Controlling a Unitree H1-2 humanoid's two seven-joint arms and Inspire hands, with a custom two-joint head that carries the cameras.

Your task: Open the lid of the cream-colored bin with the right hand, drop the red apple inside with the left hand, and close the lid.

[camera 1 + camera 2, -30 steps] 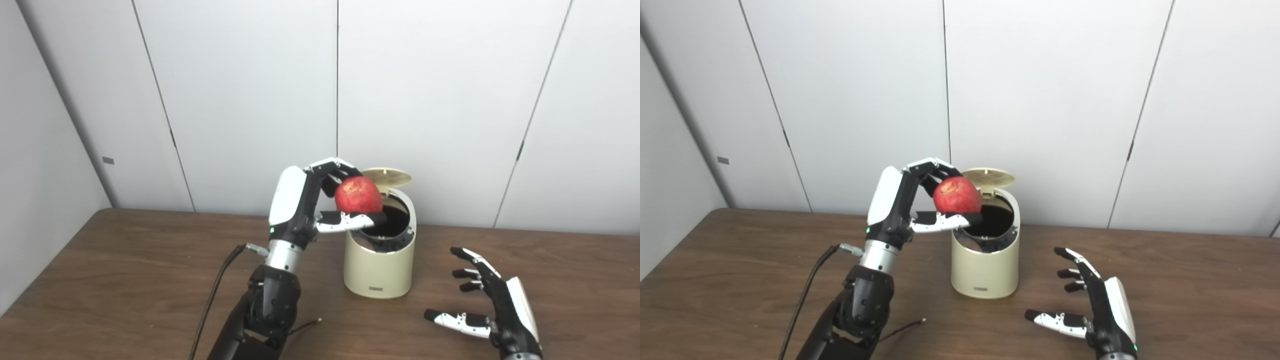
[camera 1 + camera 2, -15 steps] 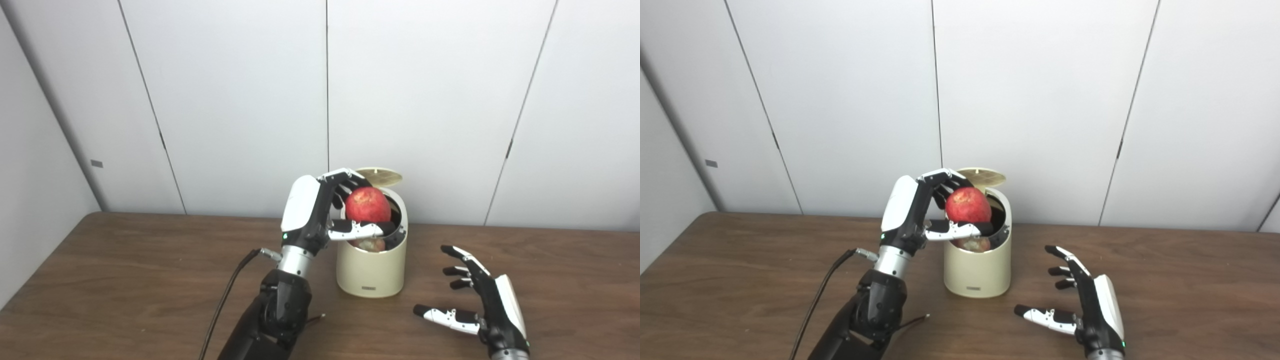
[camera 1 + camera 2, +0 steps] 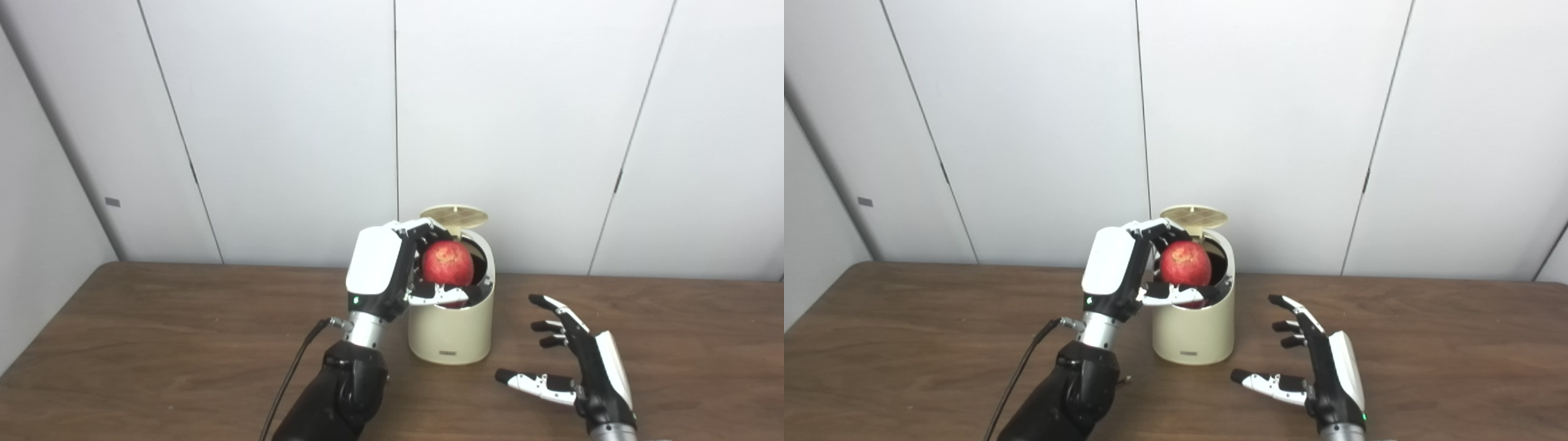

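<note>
The cream-colored bin (image 3: 450, 334) stands on the brown table with its round lid (image 3: 454, 215) tipped up at the back. My left hand (image 3: 392, 272) is shut on the red apple (image 3: 448, 264), holding it in the bin's mouth with the thumb under it across the rim. Most of the apple shows above the rim. To the right of the bin, my right hand (image 3: 582, 367) hovers low over the table, open with fingers spread, apart from the bin. The bin's dark inside is mostly hidden by the apple.
A black cable (image 3: 294, 373) runs from my left wrist down to the front edge. The wooden table (image 3: 153, 343) ends close behind the bin against white wall panels (image 3: 520, 122).
My left hand has carried the apple rightward and down from beside the rim into the bin's mouth. The camera has shifted, sliding the scene left. The right hand stays open.
</note>
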